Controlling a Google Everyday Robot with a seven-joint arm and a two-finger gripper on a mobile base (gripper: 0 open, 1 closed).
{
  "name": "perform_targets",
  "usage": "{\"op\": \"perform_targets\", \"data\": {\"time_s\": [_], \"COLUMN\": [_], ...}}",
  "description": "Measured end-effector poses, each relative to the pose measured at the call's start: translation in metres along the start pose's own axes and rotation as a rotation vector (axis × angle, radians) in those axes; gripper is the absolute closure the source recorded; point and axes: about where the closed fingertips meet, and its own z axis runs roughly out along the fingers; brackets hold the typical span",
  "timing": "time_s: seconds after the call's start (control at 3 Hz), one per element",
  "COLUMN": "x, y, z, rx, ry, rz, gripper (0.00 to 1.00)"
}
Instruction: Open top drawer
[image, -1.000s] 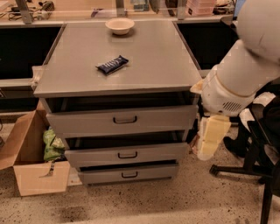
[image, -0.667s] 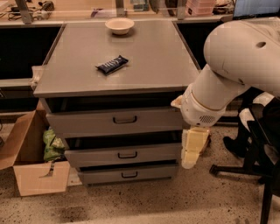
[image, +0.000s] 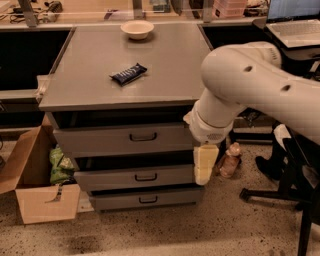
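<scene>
The top drawer (image: 100, 141) is the widest grey drawer front, just under the cabinet top, with a small dark loop handle (image: 143, 136) at its centre. A dark gap shows above its front. The middle drawer (image: 115, 178) and the smallest drawer (image: 120, 199) sit below it. My gripper (image: 205, 165) is cream-coloured and hangs down from the white arm (image: 240, 90) at the cabinet's right front corner. It is level with the middle drawer's right end, below and right of the top drawer's handle, and holds nothing that I can see.
A dark snack bar (image: 128, 73) and a white bowl (image: 137, 29) lie on the cabinet top (image: 165, 60). An open cardboard box (image: 35, 185) with a green bag (image: 60, 165) stands on the left. A bottle (image: 230, 160) and a chair base (image: 285, 195) stand on the right.
The arm has swung left toward the cabinet. The gripper moved from the open floor at the right to the cabinet's right front corner. The drawers have not moved.
</scene>
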Motion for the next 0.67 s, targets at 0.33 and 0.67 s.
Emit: {"op": "perform_targets", "data": {"time_s": [0.33,0.67], "x": [-0.007,-0.012], "y": [-0.034,-0.067], "z": [0.029,0.048], "rx": [0.074,0.142], "ry": [0.027,0.048], "rz": [-0.056,-0.074], "gripper": [0.00,0.00]}}
